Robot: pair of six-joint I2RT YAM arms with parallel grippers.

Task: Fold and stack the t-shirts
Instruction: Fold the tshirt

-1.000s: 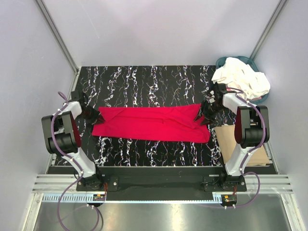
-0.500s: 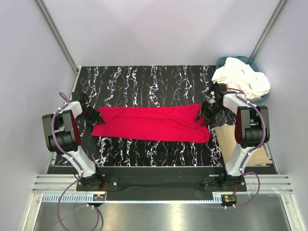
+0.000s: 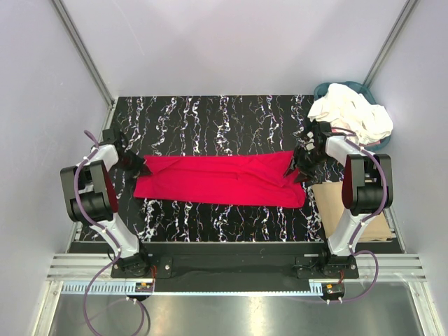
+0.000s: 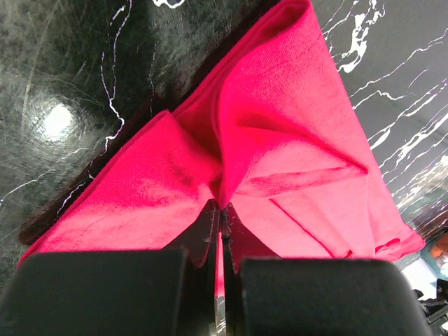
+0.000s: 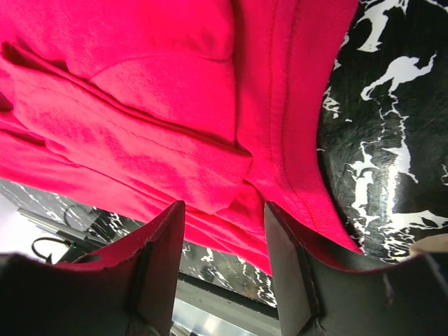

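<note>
T-shirt [image 3: 220, 180] in red lies with long axis running left-right.

The right hand [image 5: 224, 210], fingers [image 5: 161, 266] apart, hovers over the folded red t-shirt [image 5: 161, 119] on the marbled table [image 5: 381, 140]

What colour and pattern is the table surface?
The flat table top is black with white marble-like veining, clearest in the top external view.
</note>
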